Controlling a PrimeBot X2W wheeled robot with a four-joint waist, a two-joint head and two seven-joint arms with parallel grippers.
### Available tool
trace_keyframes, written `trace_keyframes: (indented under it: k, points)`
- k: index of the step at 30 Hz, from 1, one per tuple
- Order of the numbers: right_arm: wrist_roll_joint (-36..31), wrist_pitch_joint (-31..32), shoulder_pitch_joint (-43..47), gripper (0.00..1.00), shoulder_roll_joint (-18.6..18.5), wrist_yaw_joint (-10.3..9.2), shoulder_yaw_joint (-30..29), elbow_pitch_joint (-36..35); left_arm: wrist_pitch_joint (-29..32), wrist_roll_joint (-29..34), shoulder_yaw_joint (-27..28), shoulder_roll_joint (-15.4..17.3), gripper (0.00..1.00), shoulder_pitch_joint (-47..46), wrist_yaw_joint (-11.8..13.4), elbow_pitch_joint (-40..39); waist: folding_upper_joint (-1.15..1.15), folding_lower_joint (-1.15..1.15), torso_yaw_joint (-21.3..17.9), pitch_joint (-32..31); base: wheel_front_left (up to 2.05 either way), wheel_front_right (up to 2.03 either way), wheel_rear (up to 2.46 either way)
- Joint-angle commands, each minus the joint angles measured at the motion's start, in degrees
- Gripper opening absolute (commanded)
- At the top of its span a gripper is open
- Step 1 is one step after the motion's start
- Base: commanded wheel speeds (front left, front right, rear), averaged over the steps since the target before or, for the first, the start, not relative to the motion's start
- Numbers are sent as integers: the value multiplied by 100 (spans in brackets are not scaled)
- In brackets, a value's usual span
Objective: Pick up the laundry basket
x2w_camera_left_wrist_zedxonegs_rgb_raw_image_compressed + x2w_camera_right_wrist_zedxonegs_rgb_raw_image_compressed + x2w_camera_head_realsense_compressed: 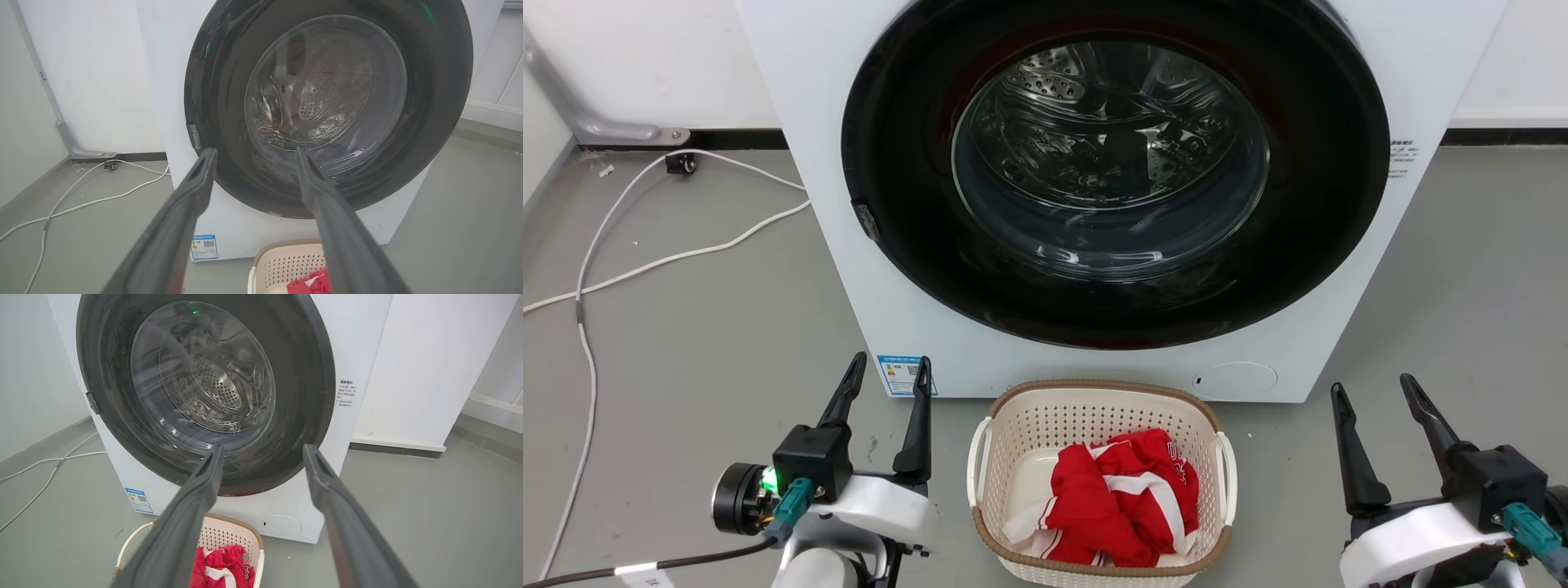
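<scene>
Cream laundry basket [1045, 425] upright, mouth upward

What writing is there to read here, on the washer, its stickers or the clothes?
Nothing can be read outright.
Blue sticker low on the washing machine: QR code and print, too small.
Label right of the door: small print, blurred.
Red garment in the laundry basket: white marks, illegible.
</scene>
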Motion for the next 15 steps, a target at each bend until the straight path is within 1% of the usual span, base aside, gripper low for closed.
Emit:
trace_keyframes:
  k: [1,8,15]
  points:
    - [-119,-44,-4,100,24,-2,23,-52,-47,116,-19,25,100,-92,15,3,0,0,2,7,0,0,0]
    - [-392,-88,7,100,28,-2,27,-104,-117,360,-49,17,100,-92,41,22,0,0,22,24,0,0,0]
    - [-357,-85,-34,100,27,-3,4,-62,-110,295,-21,8,100,-87,47,52,0,0,9,39,0,0,0]
